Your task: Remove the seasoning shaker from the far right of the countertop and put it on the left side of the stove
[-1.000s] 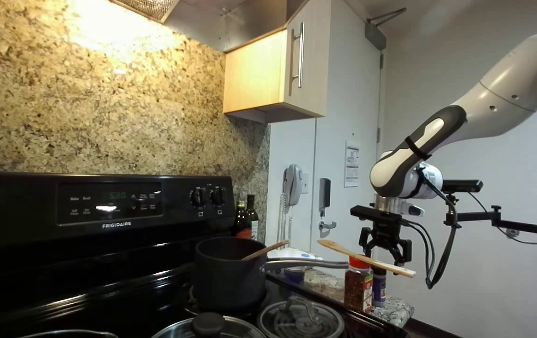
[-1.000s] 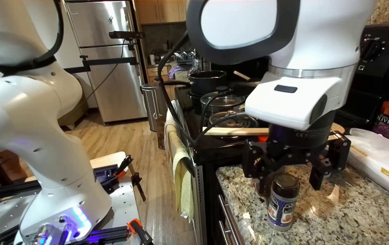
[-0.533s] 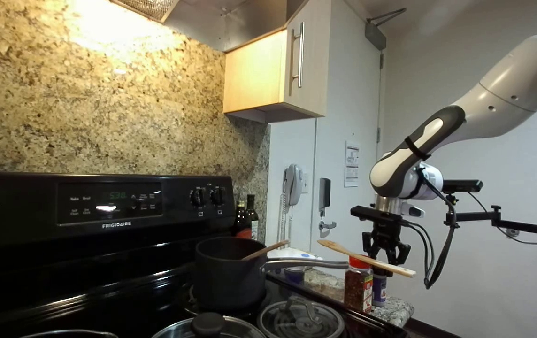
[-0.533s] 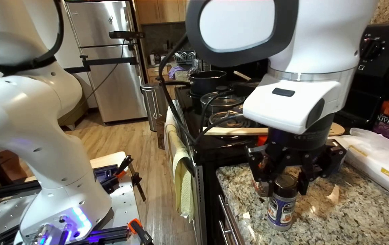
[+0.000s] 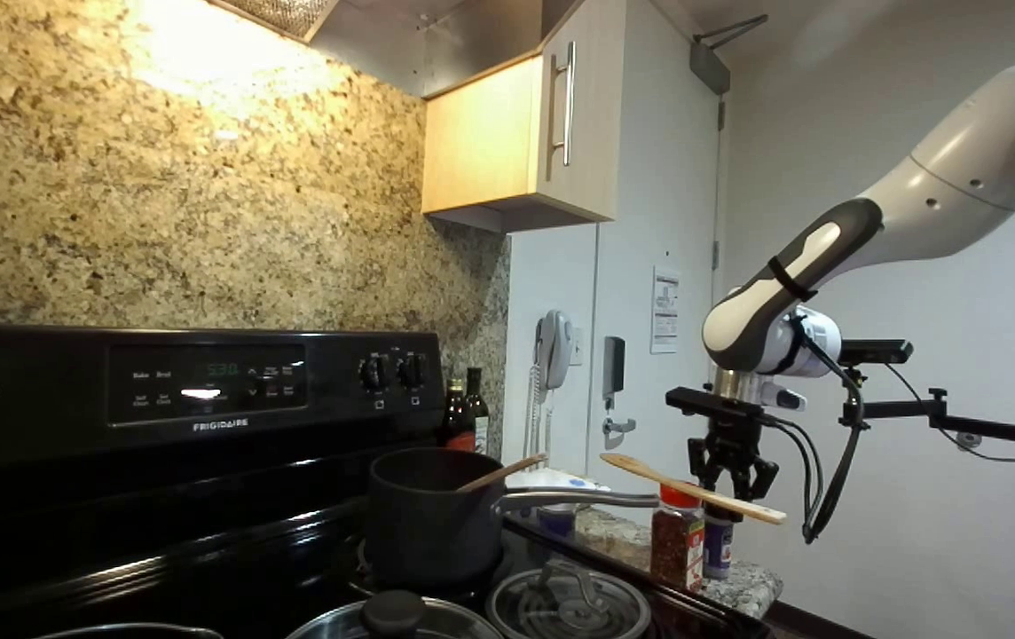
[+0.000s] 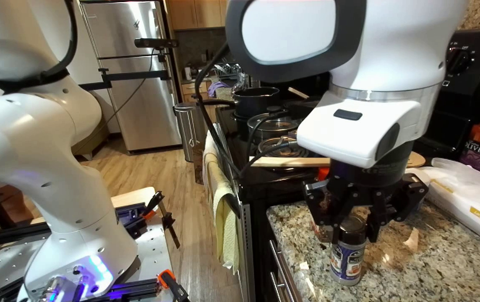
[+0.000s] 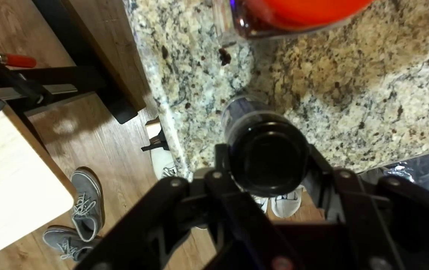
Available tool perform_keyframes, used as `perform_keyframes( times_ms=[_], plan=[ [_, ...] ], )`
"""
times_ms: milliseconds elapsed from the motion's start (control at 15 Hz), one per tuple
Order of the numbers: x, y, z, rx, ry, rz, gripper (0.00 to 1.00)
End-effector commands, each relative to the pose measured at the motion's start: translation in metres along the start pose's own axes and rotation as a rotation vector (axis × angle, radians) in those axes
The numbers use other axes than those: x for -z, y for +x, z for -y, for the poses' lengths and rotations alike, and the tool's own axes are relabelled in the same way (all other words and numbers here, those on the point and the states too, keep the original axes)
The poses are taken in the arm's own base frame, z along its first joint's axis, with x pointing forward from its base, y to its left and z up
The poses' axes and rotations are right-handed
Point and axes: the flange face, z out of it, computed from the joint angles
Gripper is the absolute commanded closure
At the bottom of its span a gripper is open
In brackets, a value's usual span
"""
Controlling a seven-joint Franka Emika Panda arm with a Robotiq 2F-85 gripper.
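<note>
The shaker (image 6: 347, 265) stands by the front edge of the counter (image 6: 433, 262), its base apparently resting there, and the gripper (image 6: 354, 231) has its jaws clenched around the shaker's top. The reach and grasp look done; the lift does not look begun. Left to do, I judge: raising the shaker, carrying it past the red-capped bottle (image 5: 674, 546) and across the stove (image 5: 55, 399) from the right edge, setting it down near the left edge and letting go.

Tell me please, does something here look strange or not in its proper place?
In an exterior view, a wooden spatula seems balanced across the red-capped bottle, its ends jutting out on both sides. That looks odd: it might easily fall off.
</note>
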Motion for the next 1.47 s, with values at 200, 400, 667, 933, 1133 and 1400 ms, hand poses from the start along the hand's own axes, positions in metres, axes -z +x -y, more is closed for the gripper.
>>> perform_keyframes(
  times_ms=[200,400,667,933,1133,1400],
  plan=[
    [0.055,0.002,-0.028,0.089,0.091,0.008,0.76],
    [0.092,-0.008,-0.05,0.203,0.081,-0.025,0.76],
    [0.153,-0.04,-0.085,0.407,0.049,-0.062,0.76],
    [0.162,-0.043,-0.078,0.378,0.073,-0.051,0.51],
    [0.151,-0.038,-0.075,0.367,0.048,-0.049,0.76],
    [0.174,-0.057,-0.066,0.534,0.102,0.013,0.76]
  ],
)
